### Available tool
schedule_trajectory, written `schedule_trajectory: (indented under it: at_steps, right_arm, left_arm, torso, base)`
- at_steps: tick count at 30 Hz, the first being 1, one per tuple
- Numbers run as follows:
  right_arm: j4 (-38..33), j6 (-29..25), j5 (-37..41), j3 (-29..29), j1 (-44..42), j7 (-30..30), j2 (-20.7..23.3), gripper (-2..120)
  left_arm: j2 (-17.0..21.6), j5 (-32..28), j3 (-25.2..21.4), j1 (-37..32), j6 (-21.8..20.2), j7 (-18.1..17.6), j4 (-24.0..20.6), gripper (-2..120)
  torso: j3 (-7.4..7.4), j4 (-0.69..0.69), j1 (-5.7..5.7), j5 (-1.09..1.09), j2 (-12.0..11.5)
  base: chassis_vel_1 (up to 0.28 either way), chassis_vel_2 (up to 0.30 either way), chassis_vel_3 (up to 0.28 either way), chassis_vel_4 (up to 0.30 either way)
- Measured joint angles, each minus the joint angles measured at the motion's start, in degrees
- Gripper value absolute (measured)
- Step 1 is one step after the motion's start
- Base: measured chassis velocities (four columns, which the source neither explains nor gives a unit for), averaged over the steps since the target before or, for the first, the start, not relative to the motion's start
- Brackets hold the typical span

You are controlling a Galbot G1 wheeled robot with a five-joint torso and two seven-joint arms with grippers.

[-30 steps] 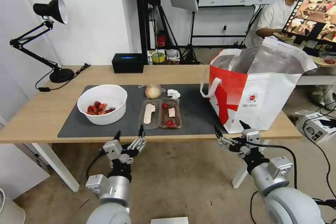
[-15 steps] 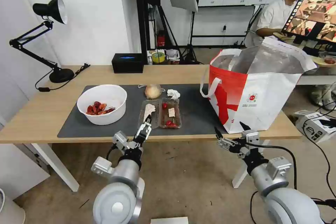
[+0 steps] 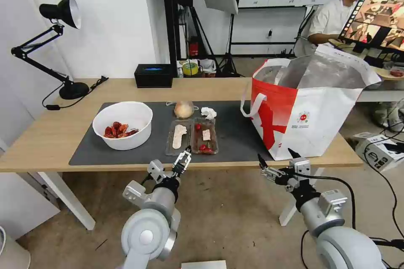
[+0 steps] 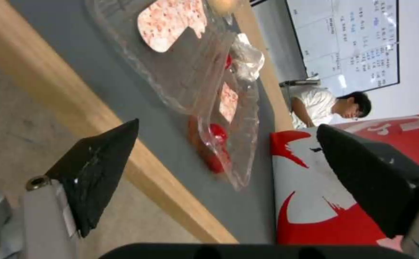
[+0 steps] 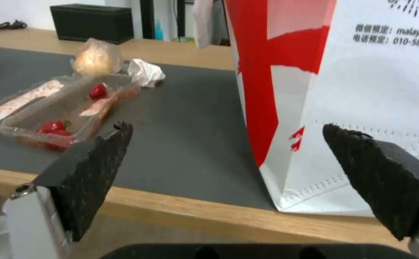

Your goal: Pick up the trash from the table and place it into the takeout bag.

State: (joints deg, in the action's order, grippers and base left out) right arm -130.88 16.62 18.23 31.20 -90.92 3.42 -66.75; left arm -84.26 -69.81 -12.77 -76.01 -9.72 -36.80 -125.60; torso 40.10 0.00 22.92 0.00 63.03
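On the table point(image 3: 46, 134), the dark mat point(image 3: 237, 134) carries the trash: a white bowl point(image 3: 122, 125) with red shells, a clear two-compartment tray point(image 3: 192, 136), a beige wrapped ball point(image 3: 184, 109) and a crumpled tissue point(image 3: 208, 113). The red-and-white takeout bag point(image 3: 311, 109) stands open at the table's right end. My left gripper point(image 3: 184, 157) is open at the table's front edge, just in front of the tray point(image 4: 185, 72), touching nothing. My right gripper point(image 3: 274, 156) hangs open at the front edge, in front of the bag point(image 5: 363, 90).
A black desk lamp point(image 3: 63, 12) stands at the table's back left and a black box point(image 3: 153, 75) with a blue top at the back middle. A person sits at a monitor behind the bag. Cardboard boxes point(image 3: 378, 151) lie on the floor to the right.
My left arm swung right and forward, bringing its gripper down to the tray's front side. The right arm barely moved.
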Motion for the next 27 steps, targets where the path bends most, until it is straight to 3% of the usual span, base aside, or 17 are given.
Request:
schedule_trajectory:
  at_steps: [27]
  right_arm:
    - [1.0, -0.3, -0.2, 0.6, -0.3, 0.1, -0.6, 100]
  left_arm:
    - [-1.4, -1.4, 0.5, 6.7, 0.0, -0.9, 7.1, 100]
  torso:
    - [0.0, 0.0, 0.0, 0.0, 0.0]
  base:
    - [0.0, 0.0, 0.0, 0.0]
